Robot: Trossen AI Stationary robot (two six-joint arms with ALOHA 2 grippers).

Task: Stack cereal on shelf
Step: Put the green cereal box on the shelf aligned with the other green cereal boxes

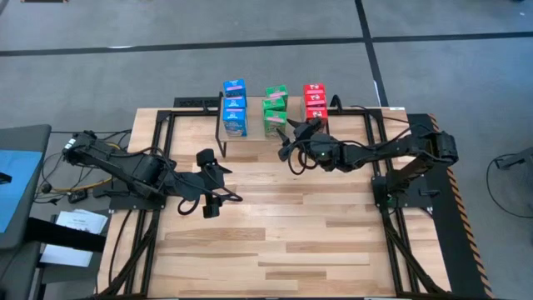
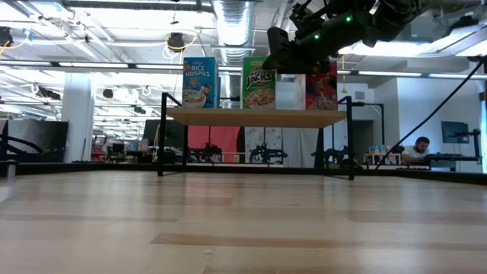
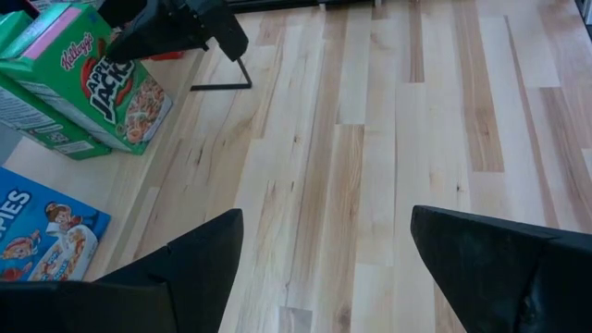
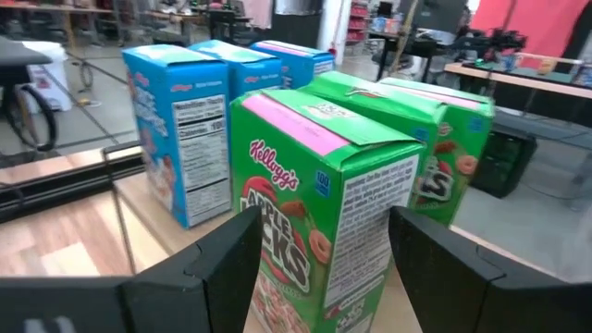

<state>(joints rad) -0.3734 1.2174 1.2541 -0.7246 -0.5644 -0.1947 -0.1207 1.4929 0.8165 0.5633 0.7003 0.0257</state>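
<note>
The shelf (image 1: 254, 137) stands at the table's far middle. On it stand three rows of cereal boxes: blue (image 1: 235, 108), green (image 1: 275, 108) and red (image 1: 315, 102). My right gripper (image 1: 287, 137) is open and level at the front green box (image 4: 324, 176). Its fingers stand on either side of that box's near corner. The box rests upright on the shelf board (image 2: 259, 118), in line with the green boxes behind it. My left gripper (image 1: 218, 185) hangs open over bare tabletop left of centre, with nothing between its fingers (image 3: 185, 268). My right gripper comes at the front green box level and slanting from the table's near right. Its fingertips (image 4: 240, 240) overlap the box's lower front and side, and I cannot tell whether they touch it.
Black frame rails (image 1: 158, 158) and cables run along both sides of the plank tabletop (image 1: 283, 242). A grey side table (image 1: 21, 192) stands off the left edge. Beyond the table a person (image 2: 415, 148) sits in the room. The near half of the tabletop is free.
</note>
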